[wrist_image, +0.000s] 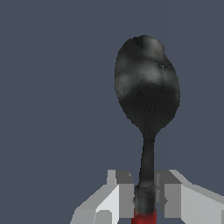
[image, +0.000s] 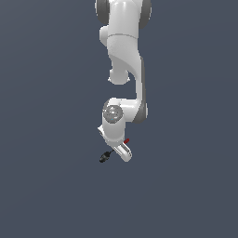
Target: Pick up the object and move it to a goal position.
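Presently, reading the exterior view from its left to its right: item one, the object (image: 106, 155) — a slender spoon-like stick whose black rounded end juts out toward the exterior view's left and whose red tip shows just past the tool on the other side; item two, the gripper (image: 122, 149), white, closed across the stick near its red tip; item three, the arm (image: 124, 56), white glossy casing with grey joint caps, descending from the top edge. Status of task: the pick appears done, since the fingers (wrist_image: 126, 192) flank the handle on both sides in the wrist view with only a narrow gap visible at the right finger; whether the object is clear of the floor cannot be told, as the ground (image: 46, 186) is a flat, unmarked slate-blue field with no shadow to judge by. Remaining, by judgement: carriage to the goal, of which no marker is visible in either view. Materials and form: bowl end oval, dull black with mottled grey patches, faintly dented near its top; neck thin, round, dark, widening slightly where clamped; tip saturated red, matte. Fingers blocky, grey-faced, flat pads — outer housings pale and faceted
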Robot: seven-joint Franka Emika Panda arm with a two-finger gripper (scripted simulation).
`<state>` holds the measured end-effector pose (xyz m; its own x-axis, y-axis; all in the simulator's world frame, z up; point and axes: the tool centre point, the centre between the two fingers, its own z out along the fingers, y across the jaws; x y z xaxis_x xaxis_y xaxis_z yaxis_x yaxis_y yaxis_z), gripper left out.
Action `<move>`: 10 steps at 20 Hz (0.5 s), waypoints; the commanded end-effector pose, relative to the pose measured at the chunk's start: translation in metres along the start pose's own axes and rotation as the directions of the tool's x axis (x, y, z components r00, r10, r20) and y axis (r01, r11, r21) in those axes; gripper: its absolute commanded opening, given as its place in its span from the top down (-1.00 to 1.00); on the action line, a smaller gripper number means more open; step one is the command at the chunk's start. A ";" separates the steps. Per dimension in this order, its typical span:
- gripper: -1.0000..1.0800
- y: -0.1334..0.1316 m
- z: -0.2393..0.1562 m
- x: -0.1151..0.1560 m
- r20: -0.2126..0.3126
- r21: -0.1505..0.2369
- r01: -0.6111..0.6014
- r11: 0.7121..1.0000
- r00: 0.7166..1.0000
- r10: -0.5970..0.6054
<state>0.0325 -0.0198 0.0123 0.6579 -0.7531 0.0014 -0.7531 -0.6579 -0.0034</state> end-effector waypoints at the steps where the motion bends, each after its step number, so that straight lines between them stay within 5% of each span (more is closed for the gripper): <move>1: 1.00 0.002 0.002 0.000 0.002 -0.003 -0.002 1.000 1.000 0.002; 10: 1.00 0.003 -0.014 -0.004 0.000 0.000 0.000 1.000 1.000 0.000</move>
<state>0.0286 -0.0192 0.0215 0.6576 -0.7533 0.0007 -0.7533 -0.6576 -0.0022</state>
